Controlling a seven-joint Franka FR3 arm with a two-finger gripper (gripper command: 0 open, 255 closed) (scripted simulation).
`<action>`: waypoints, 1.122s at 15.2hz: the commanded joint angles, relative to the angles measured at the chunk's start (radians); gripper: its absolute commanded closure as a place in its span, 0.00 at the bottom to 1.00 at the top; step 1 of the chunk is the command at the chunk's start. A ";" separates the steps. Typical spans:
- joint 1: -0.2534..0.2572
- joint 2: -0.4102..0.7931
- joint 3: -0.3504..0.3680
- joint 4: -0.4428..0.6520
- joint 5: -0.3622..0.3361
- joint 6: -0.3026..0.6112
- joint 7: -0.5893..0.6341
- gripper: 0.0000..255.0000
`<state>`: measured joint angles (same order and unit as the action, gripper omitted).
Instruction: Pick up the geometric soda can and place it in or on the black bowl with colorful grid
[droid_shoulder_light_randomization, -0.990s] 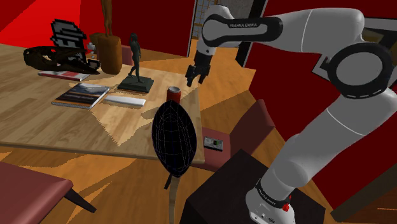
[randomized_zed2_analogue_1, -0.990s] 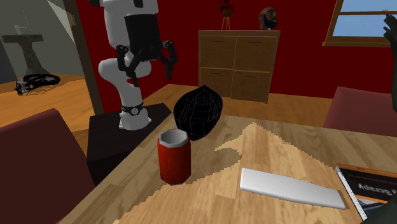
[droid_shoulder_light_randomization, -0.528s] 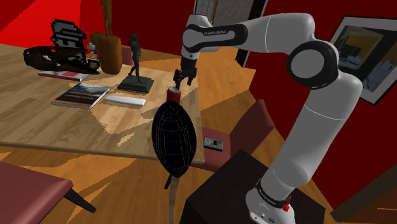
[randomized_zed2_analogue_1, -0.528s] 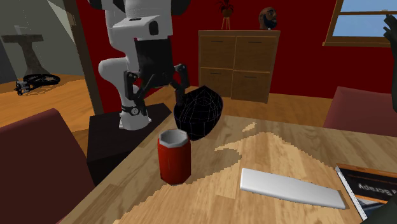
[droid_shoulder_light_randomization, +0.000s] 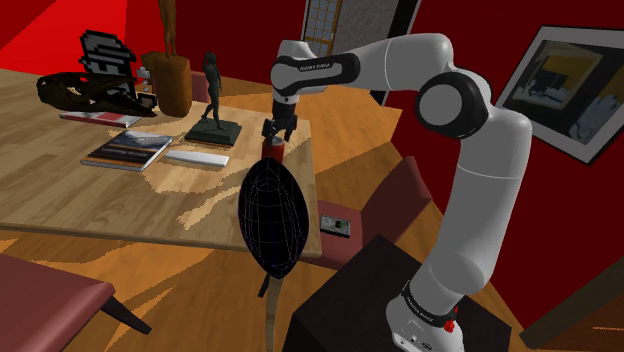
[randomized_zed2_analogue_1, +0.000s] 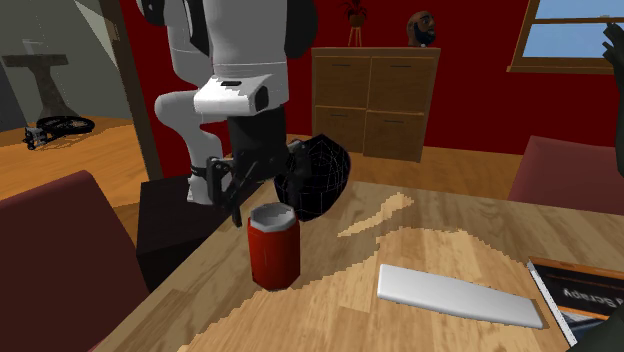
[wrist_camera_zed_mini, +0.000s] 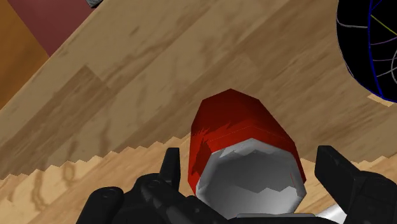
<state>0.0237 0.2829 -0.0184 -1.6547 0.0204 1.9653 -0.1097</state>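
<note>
A red soda can (randomized_zed2_analogue_1: 274, 245) with a grey faceted top stands upright near the wooden table's (randomized_zed2_analogue_1: 420, 330) corner. In the shoulder view the can (droid_shoulder_light_randomization: 272, 149) is partly hidden behind the black bowl (droid_shoulder_light_randomization: 272, 215) with thin coloured grid lines, which stands on edge at the table's near border. My black gripper (randomized_zed2_analogue_1: 265, 188) hangs open just above the can. In the wrist view the gripper (wrist_camera_zed_mini: 251, 168) has one finger (wrist_camera_zed_mini: 169, 164) on each side of the can's (wrist_camera_zed_mini: 235, 127) top, with gaps between them. The bowl (wrist_camera_zed_mini: 375, 51) lies close beside it.
A flat white slab (randomized_zed2_analogue_1: 455, 295) lies next to the can, with a book (droid_shoulder_light_randomization: 125, 150) and a dark figurine (droid_shoulder_light_randomization: 212, 100) beyond it. A brown vase (droid_shoulder_light_randomization: 172, 85) and a black object (droid_shoulder_light_randomization: 85, 92) stand farther back. A maroon chair (randomized_zed2_analogue_1: 60, 250) is beside the table.
The arm has swung toward the shoulder view's left and come down over the can. The fingers have stayed open. The can and bowl have not moved.
</note>
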 joint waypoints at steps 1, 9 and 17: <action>0.001 0.008 0.000 -0.016 0.000 0.024 0.001 0.00; 0.001 0.014 0.001 -0.029 0.000 0.043 0.001 0.00; 0.001 0.013 0.001 -0.029 0.000 0.043 0.001 1.00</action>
<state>0.0245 0.2954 -0.0180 -1.6832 0.0206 2.0079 -0.1090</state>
